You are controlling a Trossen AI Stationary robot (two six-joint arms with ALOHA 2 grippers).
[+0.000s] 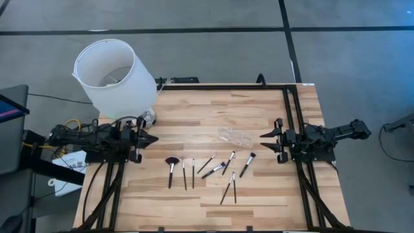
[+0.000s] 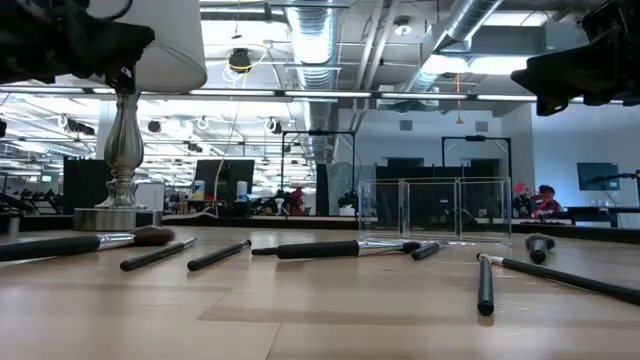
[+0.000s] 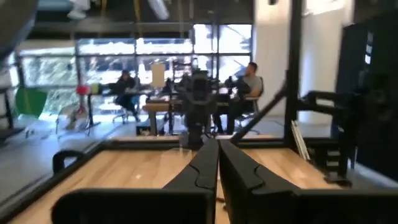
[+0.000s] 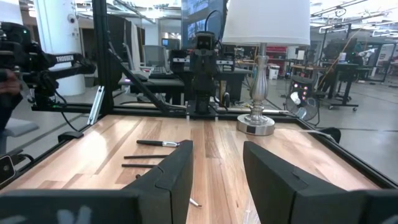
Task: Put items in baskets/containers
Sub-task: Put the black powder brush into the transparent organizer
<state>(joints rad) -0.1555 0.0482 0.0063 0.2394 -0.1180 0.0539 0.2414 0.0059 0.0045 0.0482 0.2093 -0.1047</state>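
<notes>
Several thin black makeup brushes (image 1: 213,170) lie flat on the wooden table, toward its near middle. The one with the wide fluffy head (image 1: 171,168) is leftmost. In the low view the brushes (image 2: 335,249) lie in a row in front of the clear plastic tray (image 2: 435,210). The tray (image 1: 235,136) stands on the table just beyond the brushes, left of my right gripper. My left gripper (image 1: 155,138) hovers shut at the table's left side, pointing right; its fingers (image 3: 217,168) lie close together. My right gripper (image 1: 262,141) hovers open at the right side, pointing left toward the tray (image 4: 214,168).
A big white lampshade (image 1: 116,77) on a silver lamp base (image 2: 110,215) stands at the table's far left corner, behind my left gripper. A black frame (image 1: 288,110) runs along the far and right edges. People sit in the room beyond the table (image 3: 249,93).
</notes>
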